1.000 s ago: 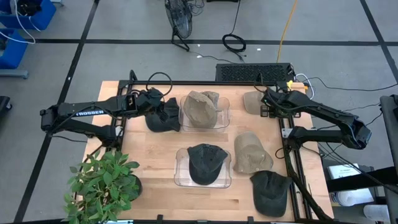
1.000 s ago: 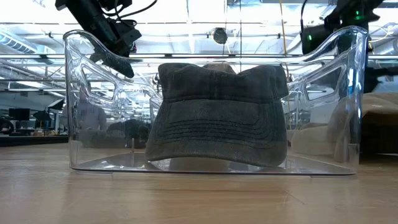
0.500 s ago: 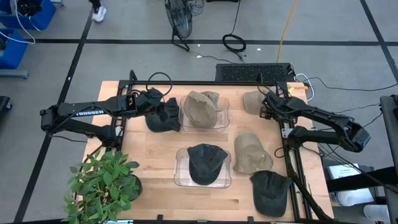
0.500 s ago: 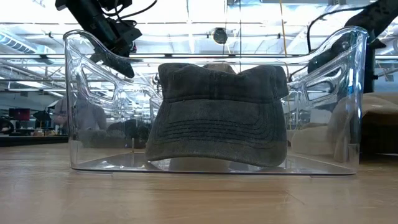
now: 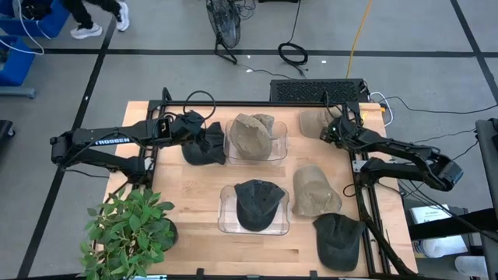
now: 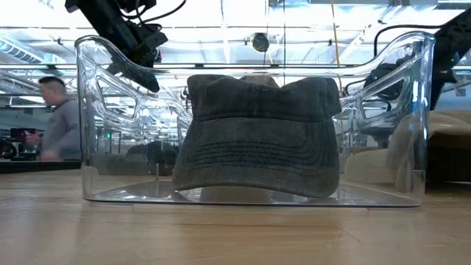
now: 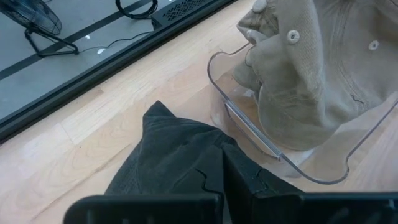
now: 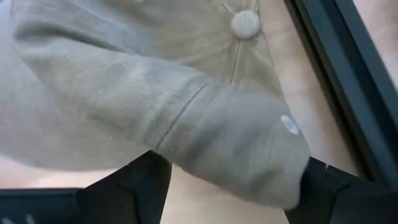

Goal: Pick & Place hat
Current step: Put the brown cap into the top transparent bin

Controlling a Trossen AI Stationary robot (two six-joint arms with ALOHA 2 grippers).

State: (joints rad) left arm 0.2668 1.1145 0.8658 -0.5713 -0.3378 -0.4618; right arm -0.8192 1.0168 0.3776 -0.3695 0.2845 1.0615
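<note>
My left gripper (image 5: 191, 127) is shut on nothing, above a dark grey hat (image 5: 205, 145) just left of the far clear bin (image 5: 278, 152), which holds a tan hat (image 5: 253, 134). My right gripper (image 8: 227, 186) is open at a tan hat (image 5: 313, 122) lying by the table's far right edge. Its fingers (image 8: 134, 183) stand on either side of the crown (image 8: 205, 118); whether they touch it, I cannot tell. The near clear bin (image 5: 224, 222) holds a dark hat (image 6: 257, 136). My left gripper hovers above the dark grey hat with its two fingers closed, coming from the table's left and slanting down. The fingers do not touch the hat. The hat lies on the table below the fingers, left of the bin.
Another tan hat (image 5: 313, 190) and a dark hat (image 5: 338, 239) lie on the table's right side. A potted plant (image 5: 128, 229) stands at the near left corner. Bare wood shows between the plant and the near bin. A person (image 6: 59, 118) walks in the room behind.
My right gripper has moved down and toward the table's left, onto the tan hat at the far right edge. The left arm and the hat below it have kept still. A person has walked into view in the room behind.
</note>
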